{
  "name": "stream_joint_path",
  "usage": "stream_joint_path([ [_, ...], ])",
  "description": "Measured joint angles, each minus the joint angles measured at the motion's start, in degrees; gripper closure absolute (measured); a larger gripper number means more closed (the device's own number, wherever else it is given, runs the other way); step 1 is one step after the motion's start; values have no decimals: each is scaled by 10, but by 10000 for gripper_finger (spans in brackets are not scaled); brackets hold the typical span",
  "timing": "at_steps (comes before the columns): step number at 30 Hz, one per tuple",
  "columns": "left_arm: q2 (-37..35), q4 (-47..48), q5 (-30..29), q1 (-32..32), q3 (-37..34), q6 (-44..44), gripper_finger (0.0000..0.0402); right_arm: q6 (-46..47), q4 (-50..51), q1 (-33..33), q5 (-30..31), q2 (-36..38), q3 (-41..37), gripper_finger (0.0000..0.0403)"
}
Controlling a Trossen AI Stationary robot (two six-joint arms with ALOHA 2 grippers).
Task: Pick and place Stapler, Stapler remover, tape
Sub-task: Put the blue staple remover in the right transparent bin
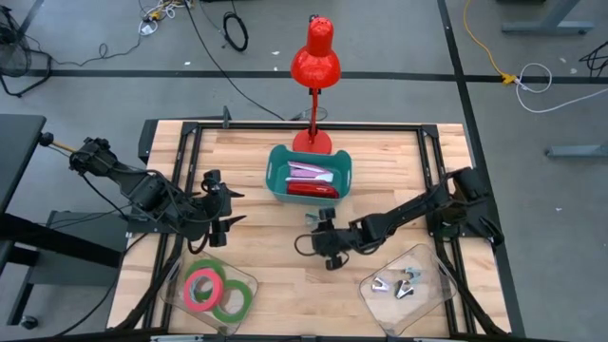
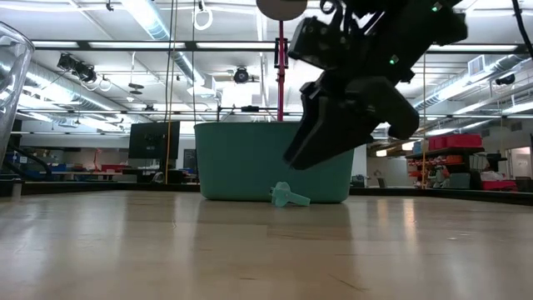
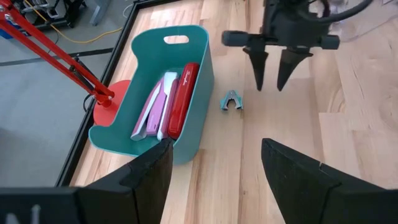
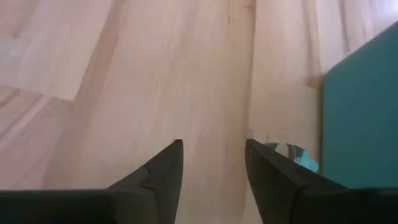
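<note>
A small teal stapler remover [image 3: 232, 101] lies on the wood just in front of the teal bin [image 3: 200, 74]; it also shows in the low view [image 2: 289, 197] and the right wrist view [image 4: 292, 155]. My right gripper [image 3: 272, 73] hangs open above the table beside the remover, a little toward the near edge, with nothing between its fingers [image 4: 214, 146]. Inside the bin lie a red stapler [image 3: 180, 99] and a pink-and-white stapler [image 3: 155, 106]. The tape, a red-pink roll [image 1: 202, 285] and two green rolls [image 1: 231, 299], lies in a clear tray at the near left. My left gripper [image 1: 226, 207] waits open, raised at the left.
A red desk lamp [image 1: 314, 57] stands behind the bin, its base [image 1: 312, 142] on the table's far side. A clear tray [image 1: 432, 290] at the near right holds some metal stapler removers [image 1: 397, 285]. Bare wood lies between the two trays.
</note>
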State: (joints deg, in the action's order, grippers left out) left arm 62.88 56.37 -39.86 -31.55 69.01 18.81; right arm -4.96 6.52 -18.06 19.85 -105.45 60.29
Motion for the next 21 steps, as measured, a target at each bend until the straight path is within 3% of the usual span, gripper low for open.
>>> stream_joint_path([
  [10, 0, 0, -10, 0, 0, -1, 154, -8, -5, -19, 111, -2, 0, 260],
  [21, 0, 0, -10, 0, 0, 0, 154, -79, -14, -18, 165, -37, 0, 263],
])
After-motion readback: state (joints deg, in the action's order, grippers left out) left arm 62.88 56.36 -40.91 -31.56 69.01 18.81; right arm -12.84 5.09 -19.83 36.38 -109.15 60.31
